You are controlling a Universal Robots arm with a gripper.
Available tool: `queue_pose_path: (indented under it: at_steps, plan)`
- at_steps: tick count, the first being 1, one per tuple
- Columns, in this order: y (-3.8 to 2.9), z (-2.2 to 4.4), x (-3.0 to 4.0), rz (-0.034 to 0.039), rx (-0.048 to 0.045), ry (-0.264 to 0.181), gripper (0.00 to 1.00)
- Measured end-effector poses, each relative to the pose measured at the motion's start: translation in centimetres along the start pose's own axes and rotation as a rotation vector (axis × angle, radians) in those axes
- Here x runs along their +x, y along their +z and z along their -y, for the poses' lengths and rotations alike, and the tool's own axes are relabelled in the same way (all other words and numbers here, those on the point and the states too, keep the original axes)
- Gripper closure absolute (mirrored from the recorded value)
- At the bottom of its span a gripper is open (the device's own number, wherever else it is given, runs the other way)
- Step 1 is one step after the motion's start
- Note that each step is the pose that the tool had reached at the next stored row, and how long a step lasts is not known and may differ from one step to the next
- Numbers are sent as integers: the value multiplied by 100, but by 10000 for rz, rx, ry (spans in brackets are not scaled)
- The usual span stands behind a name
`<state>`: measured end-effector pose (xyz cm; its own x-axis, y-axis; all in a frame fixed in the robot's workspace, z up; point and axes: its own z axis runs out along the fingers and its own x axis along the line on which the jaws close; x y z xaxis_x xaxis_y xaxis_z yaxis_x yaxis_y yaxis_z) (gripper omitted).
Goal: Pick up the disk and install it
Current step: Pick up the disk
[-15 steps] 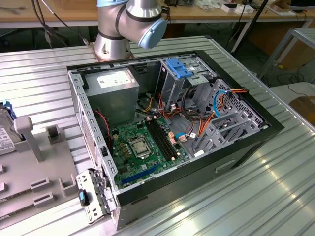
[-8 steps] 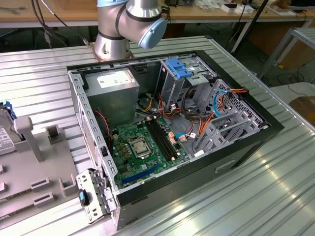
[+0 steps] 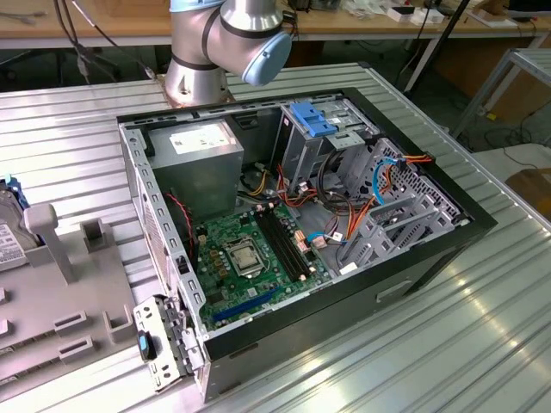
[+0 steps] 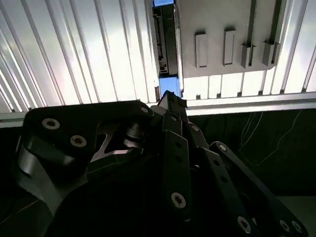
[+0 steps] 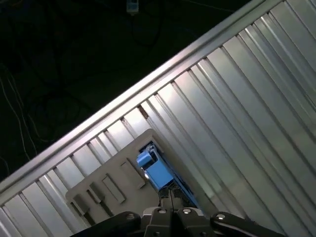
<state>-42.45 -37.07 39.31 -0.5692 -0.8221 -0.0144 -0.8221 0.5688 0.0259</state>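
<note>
In the second wrist view the gripper (image 4: 170, 98) sits at the near blue end of the disk (image 4: 166, 47). It is shut, but its own links hide the contact, so whether it is holding anything cannot be told. The disk stands on edge in a grey holder (image 4: 215, 29), with its long axis along the ribs of the metal table (image 4: 74, 49). The exterior view's left edge crops it. Dark floor (image 5: 74, 49) lies beyond the table edge.
</note>
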Motion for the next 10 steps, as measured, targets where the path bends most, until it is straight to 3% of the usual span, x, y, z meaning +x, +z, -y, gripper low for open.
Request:
queue_pose_path:
  at_steps: [10]
  plan:
    - [0, -1, 1, -144, 9, -2806, 89]
